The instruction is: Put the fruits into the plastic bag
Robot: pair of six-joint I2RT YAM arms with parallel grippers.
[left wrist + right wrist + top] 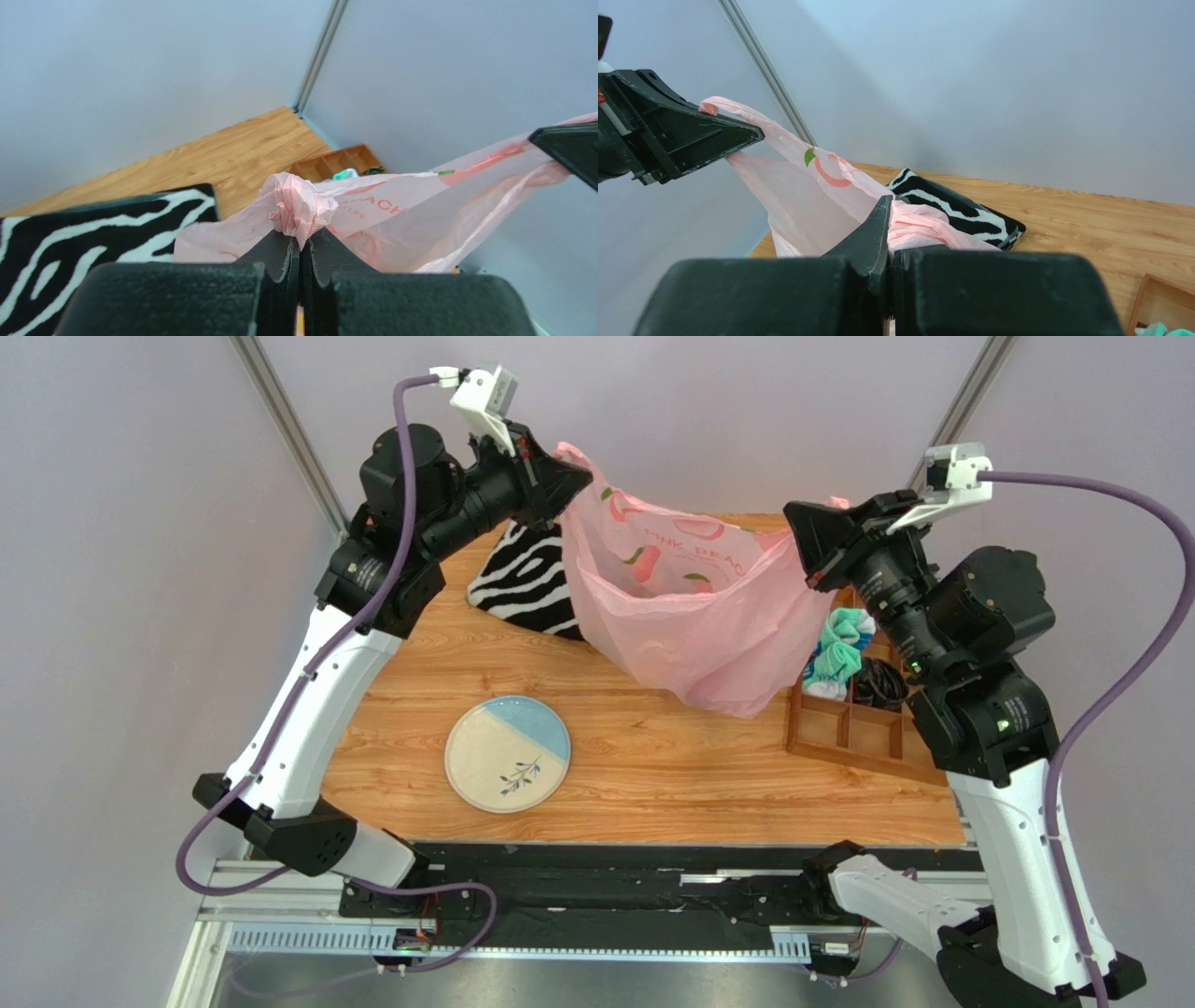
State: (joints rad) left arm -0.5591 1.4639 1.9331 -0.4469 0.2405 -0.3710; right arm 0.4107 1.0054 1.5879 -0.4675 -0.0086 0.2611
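The pink plastic bag [701,616] hangs stretched above the table between my two grippers, its mouth facing up. My left gripper [564,476] is shut on the bag's left handle, which bunches above the jaws in the left wrist view [300,206]. My right gripper [807,543] is shut on the right handle, seen as crumpled pink film in the right wrist view [927,227]. Darker pink shapes show through the bag's film [648,560]; I cannot tell print from contents. No fruits show outside the bag.
A zebra-striped pouch [526,577] lies behind the bag at the left. A round blue-and-cream plate [508,753] sits near the front. A brown wooden compartment tray [856,707] with teal cloth [842,651] and dark items stands at the right.
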